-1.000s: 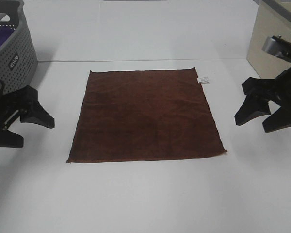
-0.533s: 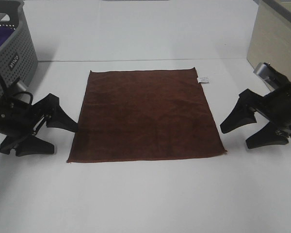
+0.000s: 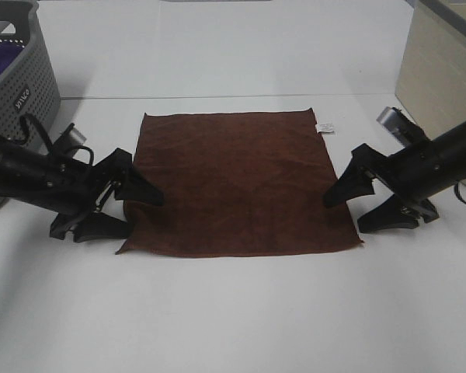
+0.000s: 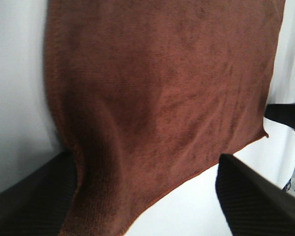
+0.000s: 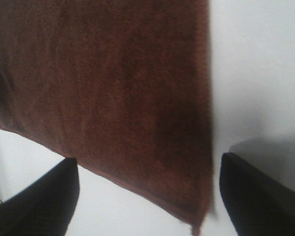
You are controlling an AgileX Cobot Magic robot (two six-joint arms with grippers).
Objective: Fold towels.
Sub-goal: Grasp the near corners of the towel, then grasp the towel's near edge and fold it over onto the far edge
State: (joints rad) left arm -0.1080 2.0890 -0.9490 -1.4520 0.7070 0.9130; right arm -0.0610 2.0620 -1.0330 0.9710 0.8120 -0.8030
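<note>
Nearest you, the white table [image 3: 233, 326] is bare up to the towel's front hem, which runs across the lower middle of the overhead frame. The towel [image 3: 237, 183], a dark reddish-brown square, lies flat and unfolded in the centre.

Both claws sit low at its front corners. The left gripper [image 3: 144, 216], at lower left, is spread wide with one finger over the cloth and the other at the hem. The right gripper [image 3: 343, 216], at lower right, is just as wide open, its inner finger reaching past the side edge, over the cloth, and its outer finger on bare table. Neither holds anything yet.

Watch the lower left corner: the hem there already looks slightly pulled in and rumpled beside the finger. I can't tell whether the finger is touching it or just beside it. If you close from here, that finger will likely plough the cloth into a ridge, not pinch it. On the right you may catch only a sliver of edge, which will likely slip on the lift. Uneven grips would skew the fold.

Farther back, the white tag [image 3: 324, 127] marks the upper right corner. Beyond are a grey basket [image 3: 19, 85] at upper left and a beige panel [image 3: 439, 58] at upper right, both well apart from the towel.
</note>
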